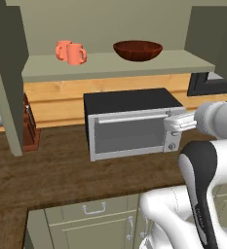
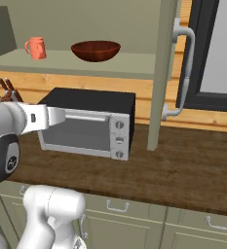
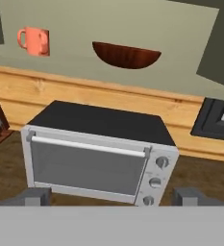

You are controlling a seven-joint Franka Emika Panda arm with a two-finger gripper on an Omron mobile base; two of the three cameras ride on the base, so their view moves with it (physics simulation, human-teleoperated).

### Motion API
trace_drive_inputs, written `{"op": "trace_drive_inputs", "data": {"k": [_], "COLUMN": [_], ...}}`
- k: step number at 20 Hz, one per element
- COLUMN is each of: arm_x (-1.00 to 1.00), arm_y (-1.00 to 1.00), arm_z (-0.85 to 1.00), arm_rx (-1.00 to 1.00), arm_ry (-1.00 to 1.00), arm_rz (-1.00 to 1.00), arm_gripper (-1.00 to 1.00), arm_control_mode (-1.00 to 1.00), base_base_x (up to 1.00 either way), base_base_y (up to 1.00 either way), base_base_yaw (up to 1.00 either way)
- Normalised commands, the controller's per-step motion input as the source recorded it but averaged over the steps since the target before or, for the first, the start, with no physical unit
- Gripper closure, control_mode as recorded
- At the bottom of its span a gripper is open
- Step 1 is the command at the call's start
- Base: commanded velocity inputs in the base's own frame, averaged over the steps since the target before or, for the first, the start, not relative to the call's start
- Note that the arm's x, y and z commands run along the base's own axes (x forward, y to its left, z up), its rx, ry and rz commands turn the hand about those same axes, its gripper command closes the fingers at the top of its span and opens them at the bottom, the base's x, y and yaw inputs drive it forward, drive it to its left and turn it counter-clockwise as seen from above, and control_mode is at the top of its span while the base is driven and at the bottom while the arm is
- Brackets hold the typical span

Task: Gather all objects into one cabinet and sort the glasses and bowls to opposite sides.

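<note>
Up on the open cabinet shelf point(image 1: 115, 66) in the left base view: two salmon-pink mugs point(image 1: 71, 52) at left, touching, and the wide red-brown bowl point(image 1: 138, 50) to their right, apart. Below, toaster oven point(image 1: 130, 124) on the wooden counter point(image 1: 56, 177), gripper point(image 1: 176, 121) just before its knobs.

From the right base view, swung-out cabinet door point(image 2: 164, 73) with curved bar handle point(image 2: 183, 73); shelf well above the hand.

Through the hand view, fingertips point(image 3: 36, 196) spread wide, holding nothing. Probably best to lift clear of the oven first, then approach a mug level, straddling its body, not the handle.
</note>
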Motion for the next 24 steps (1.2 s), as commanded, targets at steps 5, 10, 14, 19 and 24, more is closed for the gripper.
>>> {"op": "trace_drive_inputs", "data": {"k": [5, 10, 14, 19, 24], "arm_x": [-0.05, -0.13, 0.0, 0.0, 0.0], "arm_y": [0.0, 0.0, 0.0, 0.0, 0.0], "arm_z": [0.0, 0.0, 0.0, 0.0, 0.0], "arm_rx": [0.0, 0.0, 0.0, 0.0, 0.0], "arm_ry": [-0.04, -0.01, 0.0, 0.0, 0.0], "arm_rz": [0.0, 0.0, 0.0, 0.0, 0.0], "arm_gripper": [-1.0, -1.0, -1.0, -1.0, -1.0], "arm_control_mode": [-1.0, -1.0, 1.0, 1.0, 1.0], "base_base_x": [0.0, 0.0, -0.89, -0.95, -0.41], "base_base_y": [0.0, 0.0, 0.0, -0.01, 0.0], "base_base_yaw": [0.0, 0.0, -0.04, -0.43, -0.82]}}
